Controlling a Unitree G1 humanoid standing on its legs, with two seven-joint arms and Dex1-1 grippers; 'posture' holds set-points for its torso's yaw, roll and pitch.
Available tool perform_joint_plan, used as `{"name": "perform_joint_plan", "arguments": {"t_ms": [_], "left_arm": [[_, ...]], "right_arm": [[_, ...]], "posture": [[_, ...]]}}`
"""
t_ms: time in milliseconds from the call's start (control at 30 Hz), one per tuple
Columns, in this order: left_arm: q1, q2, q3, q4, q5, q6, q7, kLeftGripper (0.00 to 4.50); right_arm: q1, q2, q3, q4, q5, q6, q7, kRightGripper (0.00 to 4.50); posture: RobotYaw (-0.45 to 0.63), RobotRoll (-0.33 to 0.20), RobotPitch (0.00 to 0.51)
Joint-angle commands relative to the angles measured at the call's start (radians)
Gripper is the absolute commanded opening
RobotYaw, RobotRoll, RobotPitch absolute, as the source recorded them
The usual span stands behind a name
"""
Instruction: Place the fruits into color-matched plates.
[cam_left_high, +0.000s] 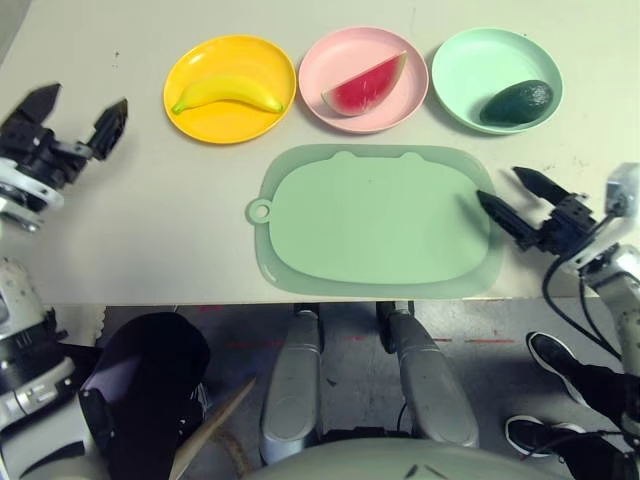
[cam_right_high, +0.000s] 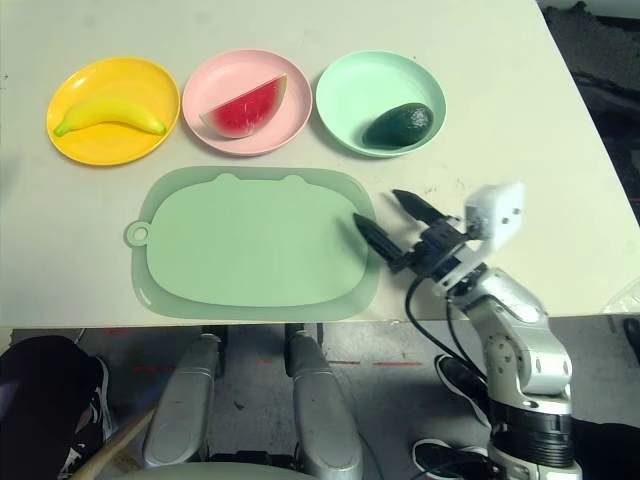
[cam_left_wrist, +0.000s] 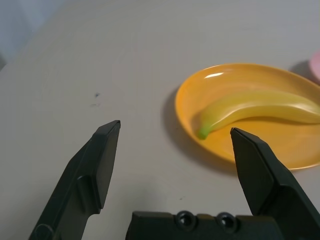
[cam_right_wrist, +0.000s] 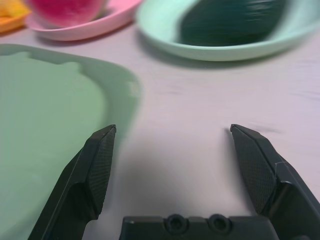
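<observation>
The banana (cam_left_high: 228, 95) lies in the yellow-orange plate (cam_left_high: 215, 125), the watermelon wedge (cam_left_high: 365, 86) in the pink plate (cam_left_high: 330, 60) and the avocado (cam_left_high: 516, 102) in the mint green plate (cam_left_high: 470, 60), all three plates in a row at the counter's (cam_left_high: 140, 220) far side. Nearer lies a pale green cutting board (cam_left_high: 378, 220). The left tool (cam_left_high: 80, 115) hovers wide open and empty beside the yellow-orange plate. The right tool (cam_right_high: 385, 222) stands wide open and empty at the board's right edge.
</observation>
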Motion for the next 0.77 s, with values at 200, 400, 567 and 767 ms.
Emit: {"name": "perform_joint_plan", "arguments": {"t_ms": [200,400,567,767], "left_arm": [[0.072,-0.075,-0.033,-0.009,0.009,-0.069,0.08,4.48],[0.108,-0.09,-0.033,0.007,0.015,-0.106,0.111,4.48],[0.131,-0.092,-0.04,0.021,0.027,-0.142,0.123,4.48],[0.161,-0.105,-0.03,0.016,0.023,-0.173,0.146,4.48]], "right_arm": [[-0.08,-0.066,-0.117,0.302,-0.047,-0.181,0.034,4.5],[-0.237,-0.114,-0.125,0.569,-0.064,-0.319,0.093,4.5],[-0.336,-0.141,-0.12,0.74,-0.068,-0.394,0.163,4.5],[-0.379,-0.164,-0.144,0.88,-0.055,-0.447,0.209,4.5]], "posture": [[-0.01,0.0,0.505],[0.02,0.0,0.454],[0.04,0.0,0.416],[0.06,0.0,0.383]]}}
